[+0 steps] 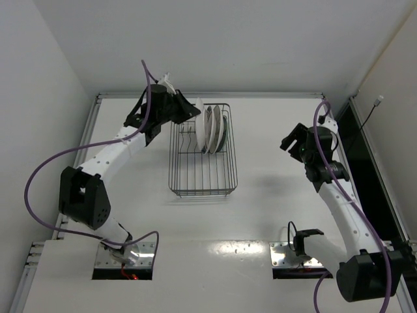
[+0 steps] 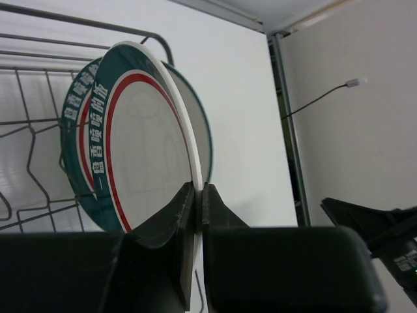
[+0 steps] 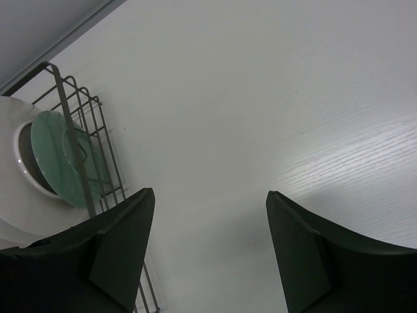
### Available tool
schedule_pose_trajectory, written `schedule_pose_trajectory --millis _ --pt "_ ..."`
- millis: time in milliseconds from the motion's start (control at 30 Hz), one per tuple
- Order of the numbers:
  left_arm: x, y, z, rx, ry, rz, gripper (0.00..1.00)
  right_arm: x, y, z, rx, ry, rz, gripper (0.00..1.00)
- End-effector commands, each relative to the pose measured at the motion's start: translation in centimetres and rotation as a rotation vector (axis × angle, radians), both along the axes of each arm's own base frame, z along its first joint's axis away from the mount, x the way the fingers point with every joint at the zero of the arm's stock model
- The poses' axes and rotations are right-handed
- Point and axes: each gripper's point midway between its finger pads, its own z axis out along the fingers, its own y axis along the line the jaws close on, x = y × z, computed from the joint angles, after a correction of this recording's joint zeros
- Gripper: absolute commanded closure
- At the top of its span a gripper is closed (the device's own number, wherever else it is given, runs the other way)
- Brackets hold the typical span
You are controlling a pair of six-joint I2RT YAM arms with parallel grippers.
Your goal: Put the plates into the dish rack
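Observation:
The dark wire dish rack (image 1: 202, 171) stands on the table's middle. Three plates stand upright on edge in its far end (image 1: 212, 128). My left gripper (image 1: 194, 111) is shut on the white outer rim of one green-rimmed, red-ringed plate (image 2: 150, 150); my left gripper (image 2: 199, 189) has a finger on each side of the rim. A second green-rimmed plate (image 2: 77, 120) stands on one side of it and a third plate (image 2: 207, 134) beyond that. My right gripper (image 1: 293, 140) is open and empty right of the rack, over bare table (image 3: 208, 193).
The rack's near half (image 1: 202, 179) holds no plates. The rack's wire wall (image 3: 88, 150) and plate backs (image 3: 58, 160) show at the left of the right wrist view. White walls close the table at the back and both sides.

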Motion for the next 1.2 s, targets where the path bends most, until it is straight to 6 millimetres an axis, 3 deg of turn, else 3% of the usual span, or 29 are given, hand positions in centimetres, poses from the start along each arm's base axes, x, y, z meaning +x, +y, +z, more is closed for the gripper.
schedule_pose_trajectory --millis 0,333,567,667,767,833,867,900,1067,1100,1133,1167 --pt "1.6 0.2 0.5 0.005 -0.061 0.019 1.0 0.6 0.2 1.5 0.014 -0.066 0.008 0.34" --pt "2.5 0.3 -1.1 0.062 -0.04 0.023 1.0 0.6 0.2 1.5 0.014 -0.066 0.008 0.34" --pt "3.1 0.1 -5.6 0.143 0.037 -0.01 1.0 0.6 0.5 1.2 0.022 -0.057 0.024 0.32" --pt "3.2 0.1 -5.7 0.162 0.036 -0.018 0.98 0.6 0.7 1.2 0.027 -0.056 0.032 0.29" --pt "3.5 0.6 -5.3 0.196 0.027 -0.005 0.84 0.6 0.7 1.2 0.027 -0.056 0.032 0.28" --pt "3.6 0.4 -4.6 0.213 0.011 0.001 0.7 0.6 0.7 1.2 0.027 -0.056 0.032 0.28" --pt "3.5 0.5 -5.4 0.231 0.026 -0.006 0.65 0.6 0.7 1.2 0.027 -0.056 0.032 0.28" --pt "3.8 0.4 -4.4 0.23 0.0 -0.007 0.56 0.6 0.7 1.2 0.027 -0.056 0.032 0.28" --pt "3.3 0.9 -3.8 0.297 0.013 -0.009 0.29 0.8 0.8 1.4 0.032 -0.067 0.041 0.26" --pt "3.6 1.2 -2.9 0.329 -0.018 -0.013 0.22 0.8 0.8 1.4 0.032 -0.067 0.041 0.26" --pt "3.7 1.6 -2.8 0.371 -0.027 0.01 0.0 0.8 0.8 1.4 0.032 -0.067 0.041 0.26" --pt "3.0 1.9 -2.6 0.417 -0.019 0.016 0.0 0.7 1.0 1.4 0.037 -0.066 0.05 0.25"
